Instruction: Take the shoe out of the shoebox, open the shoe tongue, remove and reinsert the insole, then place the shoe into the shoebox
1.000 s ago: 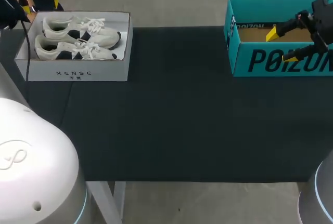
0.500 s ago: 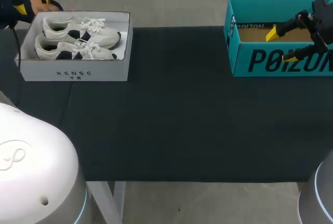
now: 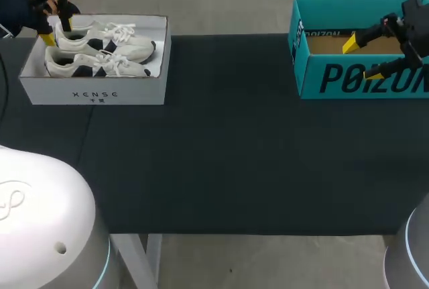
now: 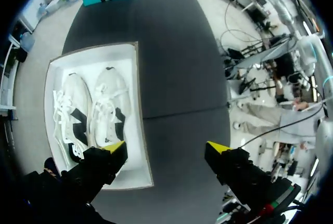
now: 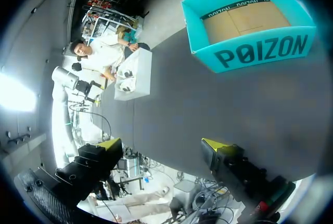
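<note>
Two white shoes with dark side marks, one [image 3: 104, 36] behind the other [image 3: 94, 65], lie side by side in the open white shoebox [image 3: 94, 93] at the table's far left. My left gripper [image 3: 57, 26] hangs open over the box's left end. In the left wrist view the pair [image 4: 70, 110] [image 4: 110, 104] lies ahead of the open left gripper [image 4: 166, 146], one finger [image 4: 106, 156] over the shoebox [image 4: 141, 130]. My right gripper [image 3: 362, 59] stands open above the teal box [image 3: 335, 81] at the far right, holding nothing.
The teal box [image 5: 260, 52] is open, with bare brown cardboard inside. Black table cloth [image 3: 228, 155] stretches between the two boxes. The white shoebox [image 5: 132, 76] shows far off in the right wrist view, ahead of the right gripper [image 5: 162, 143].
My left gripper has turned and come down over the left end of the white shoebox. A hand seen by that corner earlier is now partly hidden behind the gripper. The right arm has not moved.
</note>
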Motion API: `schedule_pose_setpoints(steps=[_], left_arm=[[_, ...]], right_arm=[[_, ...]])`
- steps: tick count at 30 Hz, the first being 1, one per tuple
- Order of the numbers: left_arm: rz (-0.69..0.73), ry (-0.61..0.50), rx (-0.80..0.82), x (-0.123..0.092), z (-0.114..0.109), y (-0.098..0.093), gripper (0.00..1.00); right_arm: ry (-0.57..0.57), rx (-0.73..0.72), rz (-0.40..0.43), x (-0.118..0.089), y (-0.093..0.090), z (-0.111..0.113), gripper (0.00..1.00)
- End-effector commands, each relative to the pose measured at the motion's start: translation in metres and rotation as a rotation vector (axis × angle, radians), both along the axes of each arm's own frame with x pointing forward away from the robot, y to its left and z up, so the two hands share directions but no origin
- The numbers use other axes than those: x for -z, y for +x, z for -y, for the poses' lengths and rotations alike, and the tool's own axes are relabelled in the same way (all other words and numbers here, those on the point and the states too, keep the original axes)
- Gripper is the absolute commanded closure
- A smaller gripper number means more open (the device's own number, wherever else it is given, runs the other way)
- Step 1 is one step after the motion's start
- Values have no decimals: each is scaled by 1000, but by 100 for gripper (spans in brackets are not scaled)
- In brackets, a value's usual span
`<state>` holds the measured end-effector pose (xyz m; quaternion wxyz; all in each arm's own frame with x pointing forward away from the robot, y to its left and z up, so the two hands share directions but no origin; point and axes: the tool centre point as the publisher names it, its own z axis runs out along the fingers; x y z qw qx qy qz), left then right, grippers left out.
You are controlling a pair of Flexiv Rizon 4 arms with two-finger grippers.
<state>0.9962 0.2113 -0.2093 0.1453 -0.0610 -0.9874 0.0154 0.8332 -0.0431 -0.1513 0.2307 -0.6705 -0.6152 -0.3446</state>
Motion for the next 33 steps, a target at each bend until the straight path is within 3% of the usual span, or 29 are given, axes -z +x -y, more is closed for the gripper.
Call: schedule_pose_setpoints(steps=[1, 4, 12, 33], left_arm=[[372, 366, 78, 0, 13, -33, 0], [418, 398, 22, 0, 19, -37, 0], [443, 345, -38, -4, 39, -40, 0], [443, 345, -38, -4, 39, -40, 0]], right_arm=[[-3, 1, -2, 0, 1, -1, 0], [-3, 1, -2, 0, 1, -1, 0], [-3, 1, -2, 0, 1, -1, 0], [-3, 1, -2, 0, 1, -1, 0]])
